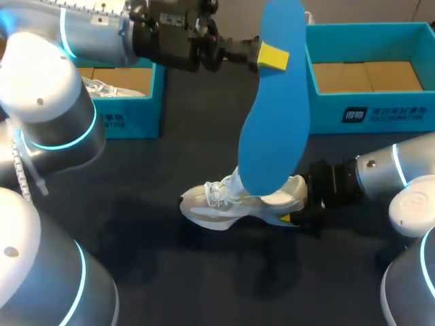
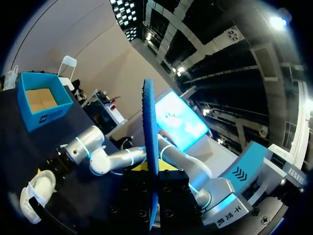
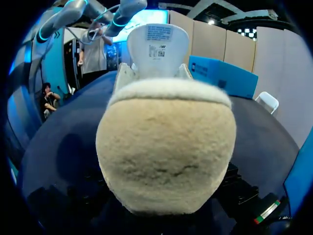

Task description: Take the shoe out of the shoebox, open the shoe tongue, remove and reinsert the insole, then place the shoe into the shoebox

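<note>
Insole stood clamped in your left gripper, at the shoe's twelve o'clock. Your right gripper sat at three o'clock, hold unclear.

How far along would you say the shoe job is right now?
Done: the shoe stands on the table, and the insole is out of it. In hand: the left pincer holds the insole above the shoe, and the right pincer is at the shoe's heel. Left: reinsert the insole, then put the shoe into a shoebox.
</note>
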`<state>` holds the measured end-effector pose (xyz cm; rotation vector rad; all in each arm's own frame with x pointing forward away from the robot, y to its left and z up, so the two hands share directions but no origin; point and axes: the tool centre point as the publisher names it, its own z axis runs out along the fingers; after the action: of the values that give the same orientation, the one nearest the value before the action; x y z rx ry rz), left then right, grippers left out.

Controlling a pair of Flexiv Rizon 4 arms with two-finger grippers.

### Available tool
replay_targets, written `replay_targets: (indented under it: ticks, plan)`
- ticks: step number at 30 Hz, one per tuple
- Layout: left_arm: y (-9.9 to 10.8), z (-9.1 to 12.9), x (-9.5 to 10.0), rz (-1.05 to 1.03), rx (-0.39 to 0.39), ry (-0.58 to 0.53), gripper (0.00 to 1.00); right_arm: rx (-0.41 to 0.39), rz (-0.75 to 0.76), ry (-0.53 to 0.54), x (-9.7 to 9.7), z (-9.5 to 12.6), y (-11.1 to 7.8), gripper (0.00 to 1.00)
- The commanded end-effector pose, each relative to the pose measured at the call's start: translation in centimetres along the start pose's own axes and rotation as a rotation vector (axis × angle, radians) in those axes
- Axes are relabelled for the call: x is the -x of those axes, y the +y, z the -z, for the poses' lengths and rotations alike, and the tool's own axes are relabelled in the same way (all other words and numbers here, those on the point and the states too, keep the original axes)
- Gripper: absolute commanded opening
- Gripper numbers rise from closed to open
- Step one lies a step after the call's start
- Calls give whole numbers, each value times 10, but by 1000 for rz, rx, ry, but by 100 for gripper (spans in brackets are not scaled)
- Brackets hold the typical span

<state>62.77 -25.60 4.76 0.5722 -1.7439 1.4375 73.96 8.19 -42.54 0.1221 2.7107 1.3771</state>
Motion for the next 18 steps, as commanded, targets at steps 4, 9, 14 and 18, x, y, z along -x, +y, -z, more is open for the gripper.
replay_targets:
  ticks: [4, 9, 14, 18]
  plan:
    - [21, -5, 0, 21, -40, -8, 0, -7, 0, -2, -2, -6, 0, 0]
    - [31, -10, 1, 50, -23, -8, 0, -7, 0, -2, -2, -6, 0, 0]
    - [35, -12, -1, 61, 8, 3, 0, -7, 0, -2, -2, -6, 0, 0]
    - [36, -12, -2, 63, 16, 3, 0, -7, 0, -2, -2, -6, 0, 0]
